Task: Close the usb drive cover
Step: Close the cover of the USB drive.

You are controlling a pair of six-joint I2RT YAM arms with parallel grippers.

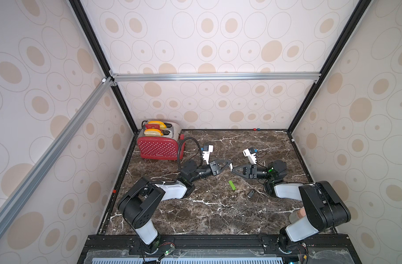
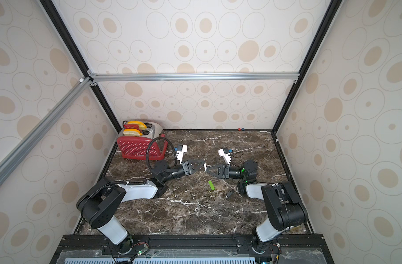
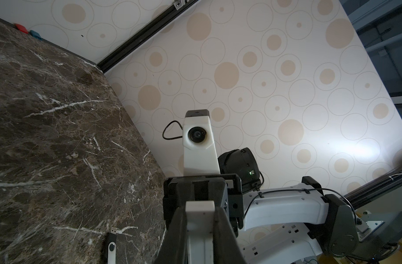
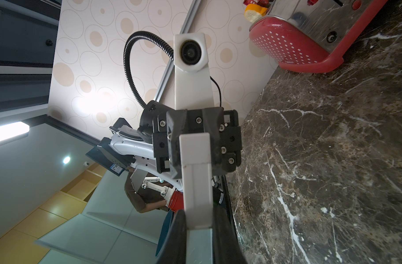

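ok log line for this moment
left jaws shut on small white item | right jaws shut on same white item | black usb drive on table, untouched, connector exposed | green stick beside it, apart

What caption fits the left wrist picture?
Black USB drive, plug uncovered, lies on the marble table; right wrist camera looks back.

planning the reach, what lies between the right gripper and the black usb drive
Between right gripper and black usb drive: only bare marble tabletop, in both top views; green stick lies aside.
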